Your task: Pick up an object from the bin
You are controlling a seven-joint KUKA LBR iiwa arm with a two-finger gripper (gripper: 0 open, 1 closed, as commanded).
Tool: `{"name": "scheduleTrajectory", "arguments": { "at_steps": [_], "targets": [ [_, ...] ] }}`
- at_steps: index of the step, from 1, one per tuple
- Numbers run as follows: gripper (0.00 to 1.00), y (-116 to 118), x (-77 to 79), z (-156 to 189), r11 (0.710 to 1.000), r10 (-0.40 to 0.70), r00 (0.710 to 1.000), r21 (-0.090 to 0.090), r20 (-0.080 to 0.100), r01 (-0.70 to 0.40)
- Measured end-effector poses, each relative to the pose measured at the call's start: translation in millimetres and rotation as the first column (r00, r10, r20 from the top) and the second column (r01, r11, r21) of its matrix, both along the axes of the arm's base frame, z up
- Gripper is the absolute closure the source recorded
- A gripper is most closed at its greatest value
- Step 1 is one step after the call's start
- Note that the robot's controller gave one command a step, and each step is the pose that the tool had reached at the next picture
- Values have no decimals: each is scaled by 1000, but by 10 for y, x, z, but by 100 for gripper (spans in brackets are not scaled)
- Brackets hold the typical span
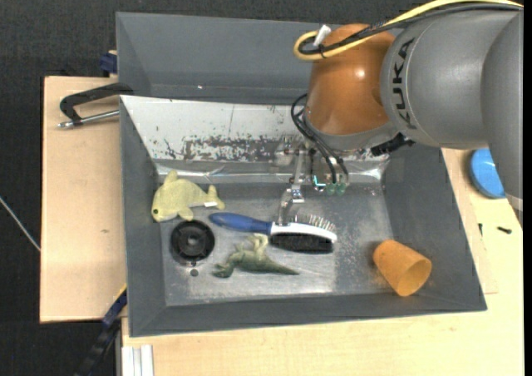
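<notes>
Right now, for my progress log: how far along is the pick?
Done: the hand is low in the bin, right above the blue-handled brush. In hand: nothing visibly held. Left: gripping and lifting; brush, green dinosaur, black disc, yellow fish and orange cup all lie on the floor.

Orange cup (402, 266), blk disc (192, 240), green dino (249, 259).

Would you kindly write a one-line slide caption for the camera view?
KUKA gripper poised over the blue-handled brush, green toy dinosaur beside it, orange cup at right.

One camera above bin (140, 208), angled down, probably from near side.
</notes>
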State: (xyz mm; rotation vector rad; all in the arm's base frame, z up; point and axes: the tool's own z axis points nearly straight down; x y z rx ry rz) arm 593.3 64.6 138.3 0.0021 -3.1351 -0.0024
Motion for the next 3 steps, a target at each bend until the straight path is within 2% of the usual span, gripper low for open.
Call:
{"name": "scheduleTrajectory", "arguments": {
  "at_steps": [1,2,3],
  "targets": [
    [0,218,-433,-582,1000,-4,1000,-1,12,4],
    [100,221,-445,-597,1000,-5,1000,0,8,5],
    [100,112,-385,846,1000,-24,1000,2,19,24]
  ]
}}
